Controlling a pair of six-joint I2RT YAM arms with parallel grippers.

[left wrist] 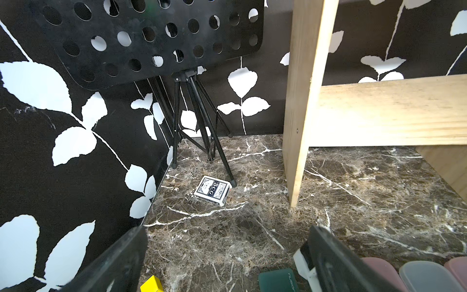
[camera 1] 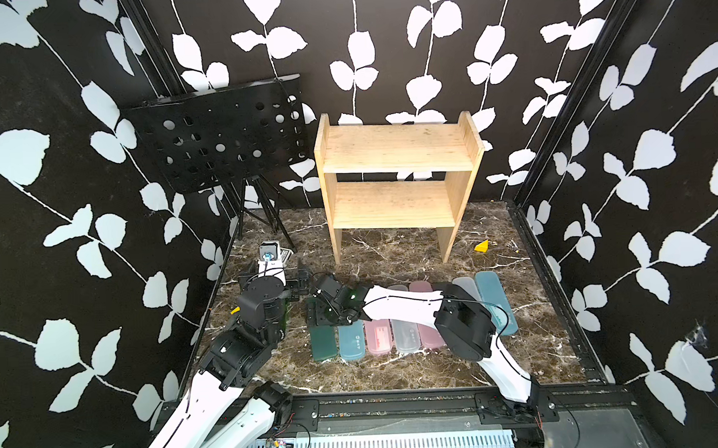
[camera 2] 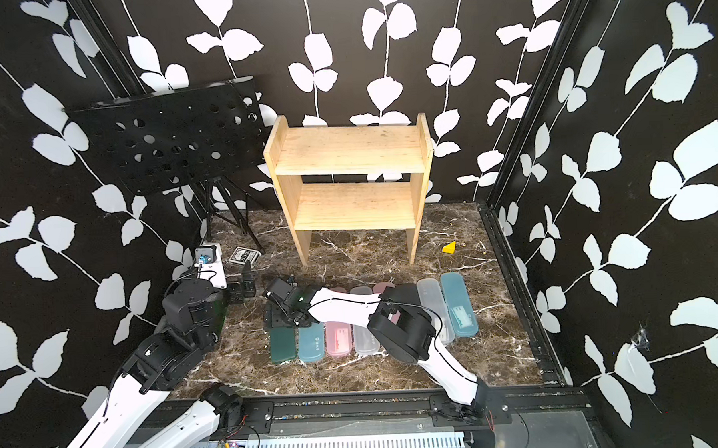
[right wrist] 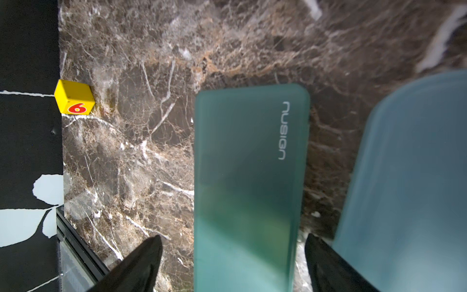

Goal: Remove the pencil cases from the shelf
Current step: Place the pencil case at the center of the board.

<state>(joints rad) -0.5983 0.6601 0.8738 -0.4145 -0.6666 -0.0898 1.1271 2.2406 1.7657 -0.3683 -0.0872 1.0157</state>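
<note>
Pencil cases (camera 1: 404, 335): row on the table, lower centre in both top views; shelf (camera 1: 395, 148) bare.
Green case (right wrist: 247, 177): likely light, stiff, slick plastic; grip across its narrow width.
Right gripper (right wrist: 232, 265): jaws parted, straddling it, no contact.
Left gripper (left wrist: 227, 263): wide, empty.

From my screen, the brown marble tabletop (camera 1: 397, 369) was boxed in by black wallpaper (camera 1: 57, 205) with white leaves. At ten o'clock from the table's middle stood a black perforated music stand (camera 1: 220, 135) (camera 2: 166, 137) on a tripod, its desk tilted, plain in both top views. A small patterned card box (left wrist: 213, 190) lay flat just beside one tripod foot. At two o'clock I saw a yellow wedge (camera 1: 482, 246) alone on the marble. At nine o'clock a yellow cube (right wrist: 74, 97) with a red 6 sat right at the wall's edge. A black rail (camera 1: 398, 402) ran along the six o'clock side.
</note>
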